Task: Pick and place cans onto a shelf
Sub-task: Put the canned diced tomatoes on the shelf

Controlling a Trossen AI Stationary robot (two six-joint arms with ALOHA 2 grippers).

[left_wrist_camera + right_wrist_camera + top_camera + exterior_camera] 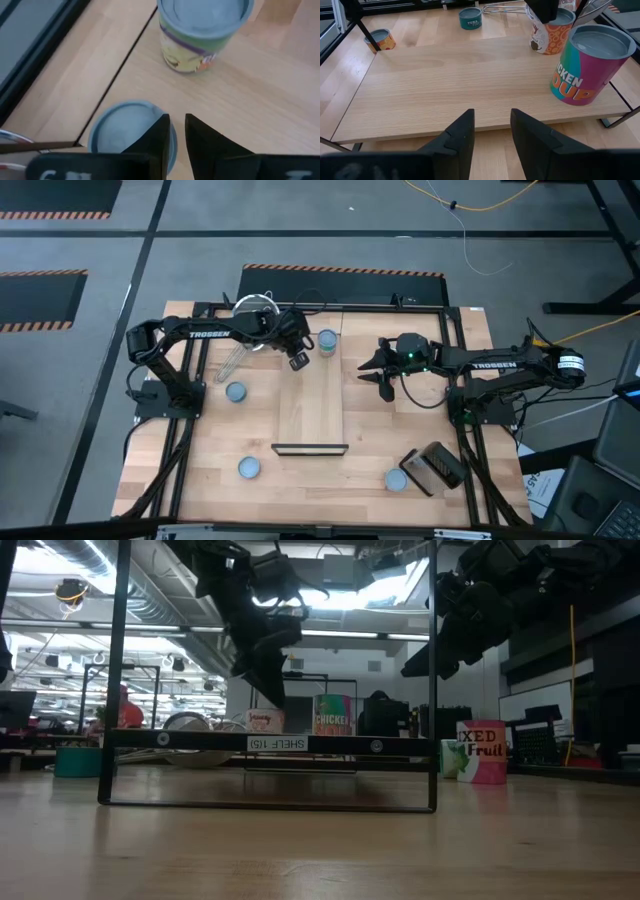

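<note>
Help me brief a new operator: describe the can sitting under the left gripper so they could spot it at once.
Find the shelf, the long pale board in the middle of the table. At its far end stand two cans side by side. The can under the left gripper has an orange-and-white label; its neighbour, the soup can, is pink and teal.

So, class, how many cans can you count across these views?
5. On the shelf's far end: a pink-labelled can and an orange-labelled can under the left gripper. On the table: two cans left of the shelf, one near its front right corner. Others may be hidden.
</note>
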